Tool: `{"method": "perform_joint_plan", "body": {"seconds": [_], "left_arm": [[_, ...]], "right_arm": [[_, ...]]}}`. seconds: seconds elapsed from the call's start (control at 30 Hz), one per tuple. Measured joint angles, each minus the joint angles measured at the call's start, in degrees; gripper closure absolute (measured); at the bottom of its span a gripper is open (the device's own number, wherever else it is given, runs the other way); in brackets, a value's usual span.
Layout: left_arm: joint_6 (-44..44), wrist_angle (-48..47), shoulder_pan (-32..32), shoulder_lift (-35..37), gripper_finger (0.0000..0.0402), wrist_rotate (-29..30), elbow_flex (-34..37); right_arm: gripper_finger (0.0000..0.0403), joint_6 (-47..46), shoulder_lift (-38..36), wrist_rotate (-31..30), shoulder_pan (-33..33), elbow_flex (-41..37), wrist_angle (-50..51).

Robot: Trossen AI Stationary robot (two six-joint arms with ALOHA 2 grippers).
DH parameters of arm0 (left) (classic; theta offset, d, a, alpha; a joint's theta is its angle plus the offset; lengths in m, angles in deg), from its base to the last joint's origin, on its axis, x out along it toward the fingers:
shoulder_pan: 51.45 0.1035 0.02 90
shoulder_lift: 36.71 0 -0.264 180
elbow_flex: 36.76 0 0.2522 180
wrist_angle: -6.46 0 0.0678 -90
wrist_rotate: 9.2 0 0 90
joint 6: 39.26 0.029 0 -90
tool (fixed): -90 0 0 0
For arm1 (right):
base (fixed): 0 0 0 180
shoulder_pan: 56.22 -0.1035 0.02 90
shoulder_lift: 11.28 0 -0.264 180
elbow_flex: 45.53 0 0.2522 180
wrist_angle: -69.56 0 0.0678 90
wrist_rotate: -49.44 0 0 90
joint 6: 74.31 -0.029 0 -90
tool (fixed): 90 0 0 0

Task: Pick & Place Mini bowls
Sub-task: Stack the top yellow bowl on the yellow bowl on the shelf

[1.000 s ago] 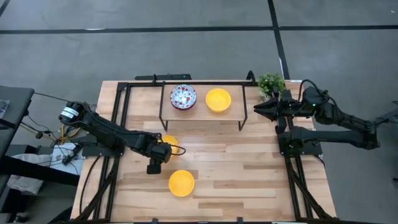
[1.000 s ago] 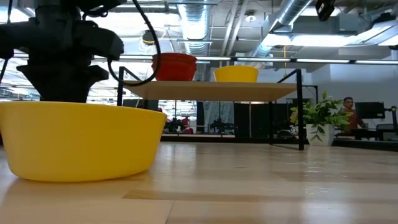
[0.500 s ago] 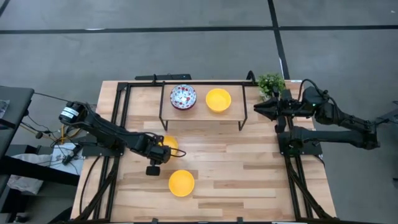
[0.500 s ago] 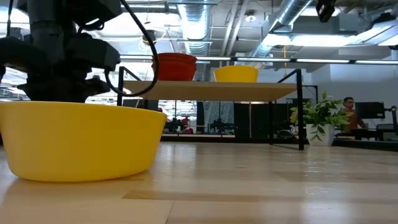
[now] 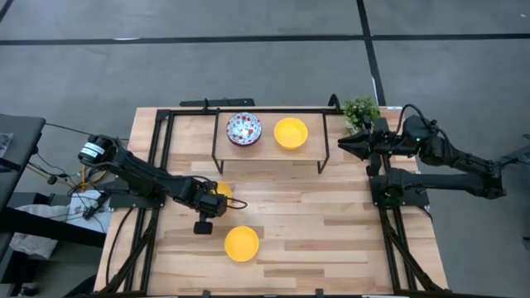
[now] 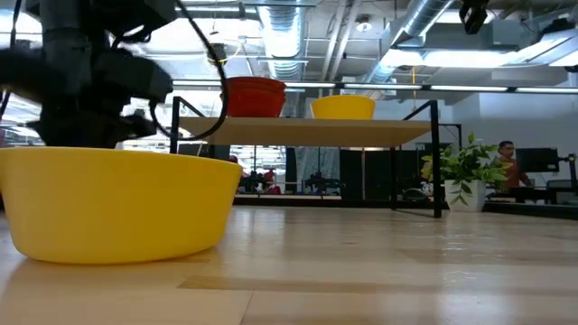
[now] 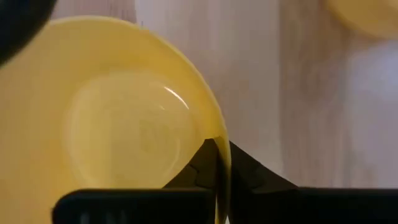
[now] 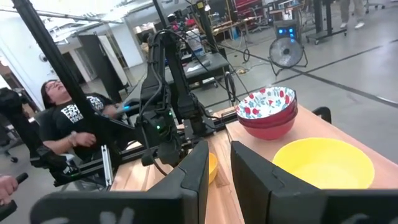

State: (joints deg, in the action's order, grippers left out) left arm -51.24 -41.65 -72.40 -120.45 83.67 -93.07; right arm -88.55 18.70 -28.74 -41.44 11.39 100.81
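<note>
In the high view, the left gripper (image 5: 214, 199) sits left of centre on the table (image 5: 331, 223), over a yellow bowl (image 5: 224, 190) that it mostly covers. The left wrist view shows its fingers (image 7: 205, 171) pinched narrow on that bowl's rim (image 7: 219, 162), one inside and one outside, with the bowl (image 7: 124, 124) filling the left part of the frame. A second yellow bowl (image 5: 241, 243) lies just below and right of the gripper in the high view, apart from it; in the low view it fills the lower left of the frame (image 6: 117, 203), with the left arm (image 6: 81, 72) dark above and behind it.

On the shelf (image 5: 315, 149) at the upper middle of the high view stand a stack of floral bowls (image 5: 243, 128) on the left and a third yellow bowl (image 5: 291, 132) beside it on the right. The low view shows the stack's red outside (image 6: 253, 97) next to the yellow one (image 6: 342, 107) on the shelf board.

The right gripper (image 5: 344, 144) waits at the right end of the shelf, near the plant (image 5: 361, 110), fingers close together with only a narrow gap and nothing between them. The right wrist view shows a person (image 8: 68, 121) seated beyond the table, at the left of the frame.
</note>
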Motion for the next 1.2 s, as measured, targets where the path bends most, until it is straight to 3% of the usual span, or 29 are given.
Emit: {"method": "perform_joint_plan", "body": {"seconds": [0.17,0.33,0.63,0.77,0.97,1.2], "left_arm": [[0.5,-6.5,-0.4,-0.1,0.0397,-0.8,-5.7],[6.7,-12.3,-2.8,1.7,0.0397,0.5,-12.2],[31.5,-13.6,-9.9,6.1,0.0395,18.7,-19.5],[37.0,-13.6,-10.4,5.9,0.0395,23.7,-21.1],[38.0,-13.2,-9.8,5.8,0.0395,24.0,-22.0],[57.1,-11.8,-8.1,5.8,0.0395,22.5,-25.8]], "right_arm": [[0.0345,-0.9,0.0,0.0,0.0,0.0,-0.9],[0.0345,-3.4,2.4,0.2,-0.2,0.0,-3.2],[0.0345,-19.2,10.9,7.2,-0.1,0.0,-3.7],[0.0345,-23.5,15.4,11.8,-1.3,0.0,-8.5],[0.0345,-24.4,20.5,11.9,-6.2,0.5,-18.8],[0.0345,-22.1,25.6,5.9,-11.0,5.9,-18.8]]}}
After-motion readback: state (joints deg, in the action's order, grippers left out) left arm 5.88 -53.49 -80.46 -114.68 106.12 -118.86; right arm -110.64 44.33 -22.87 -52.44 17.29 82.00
